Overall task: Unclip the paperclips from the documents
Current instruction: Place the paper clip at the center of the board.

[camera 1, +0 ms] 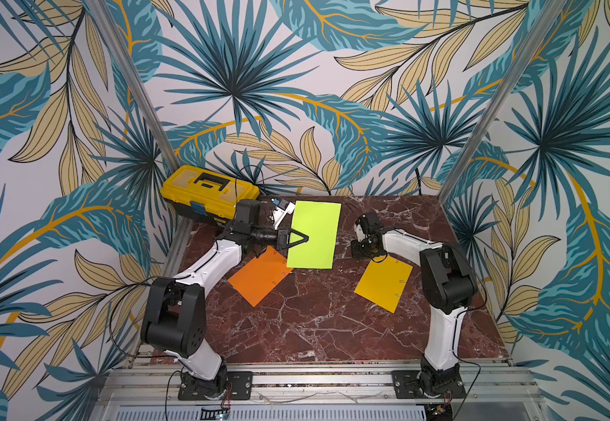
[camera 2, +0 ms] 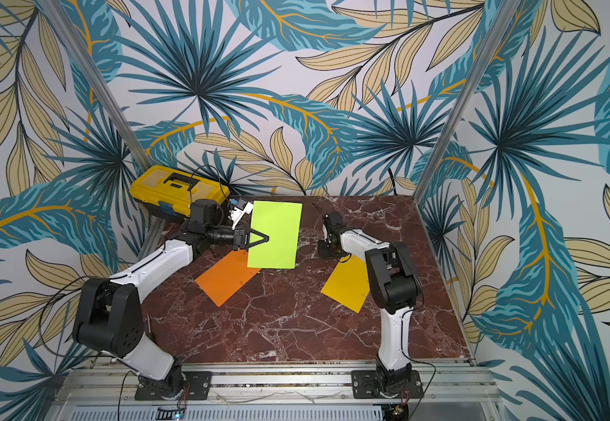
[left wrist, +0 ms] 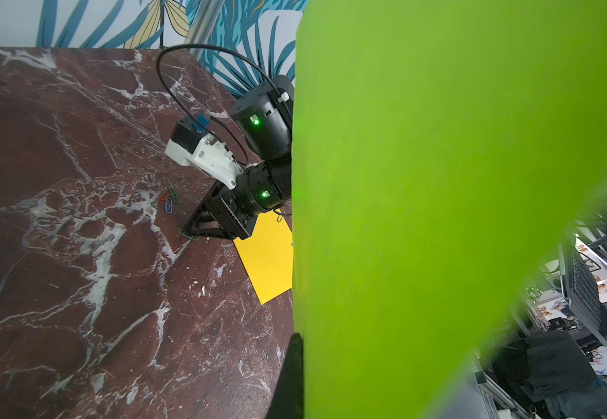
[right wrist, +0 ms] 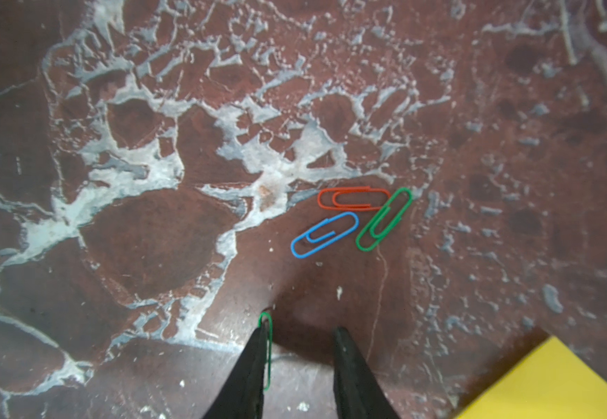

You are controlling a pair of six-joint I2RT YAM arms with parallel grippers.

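Note:
My left gripper (camera 1: 304, 238) (camera 2: 264, 238) is shut on the edge of the lime green document (camera 1: 314, 233) (camera 2: 276, 233), which it holds upright above the table. That sheet (left wrist: 421, 181) fills about half of the left wrist view and hides one finger. The orange document (camera 1: 259, 277) and the yellow document (camera 1: 383, 284) lie flat, with small clips on their edges. My right gripper (right wrist: 303, 330) (camera 1: 361, 249) points down at the table, open. A green paperclip (right wrist: 266, 348) lies along one finger. Red (right wrist: 352, 198), blue (right wrist: 325, 235) and green (right wrist: 384, 219) paperclips lie loose just ahead.
A yellow toolbox (camera 1: 208, 191) (camera 2: 177, 187) stands at the back left corner. The red marble table (camera 1: 314, 328) is walled on three sides. The yellow sheet's corner (right wrist: 555, 381) sits close beside my right gripper.

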